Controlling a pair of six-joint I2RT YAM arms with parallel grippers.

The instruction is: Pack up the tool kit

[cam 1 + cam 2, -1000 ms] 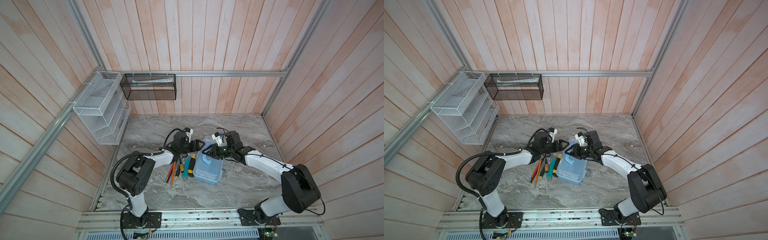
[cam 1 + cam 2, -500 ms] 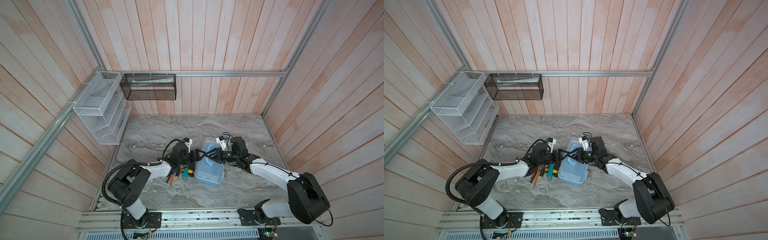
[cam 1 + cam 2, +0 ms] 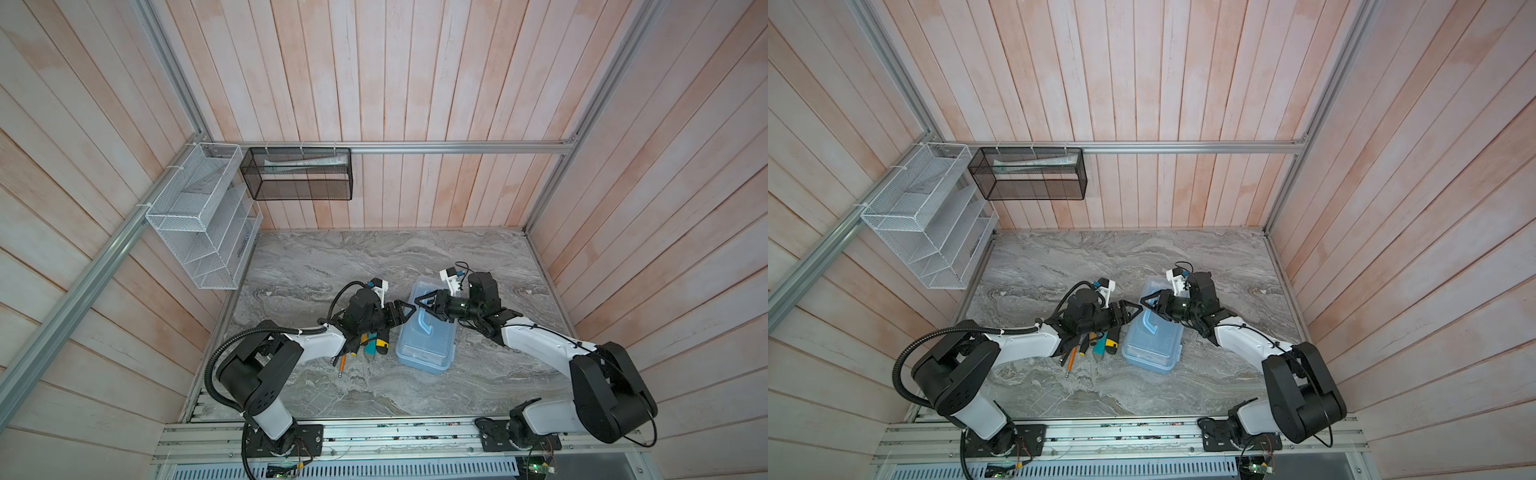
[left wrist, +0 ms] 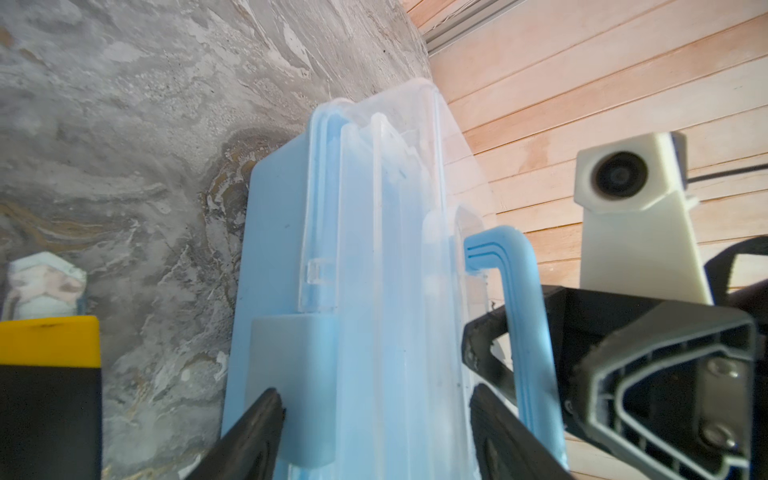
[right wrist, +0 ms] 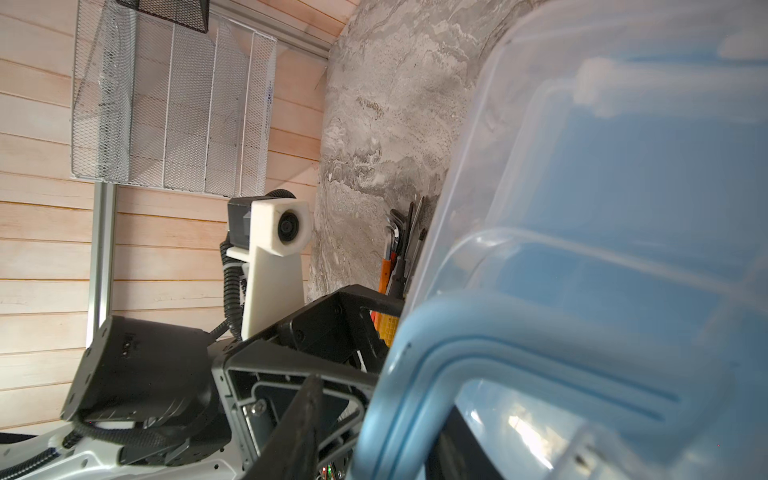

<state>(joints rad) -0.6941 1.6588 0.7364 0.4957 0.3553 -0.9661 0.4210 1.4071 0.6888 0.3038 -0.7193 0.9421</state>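
One tool kit (image 3: 424, 345), two wall baskets, and several loose hand tools (image 3: 365, 347).

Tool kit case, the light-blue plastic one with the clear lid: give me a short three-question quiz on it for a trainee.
1. True or false: the loose hand tools lie inside the light-blue plastic tool kit case with the clear lid.
2. What does the right gripper grip? A) a hinge B) the light-blue handle C) a screwdriver
3. Fill in: the left gripper has its jaws ___ on either side of the case's latch edge.
Key: 1 false, they lie on the grey marble table beside it; 2 B; 3 open.
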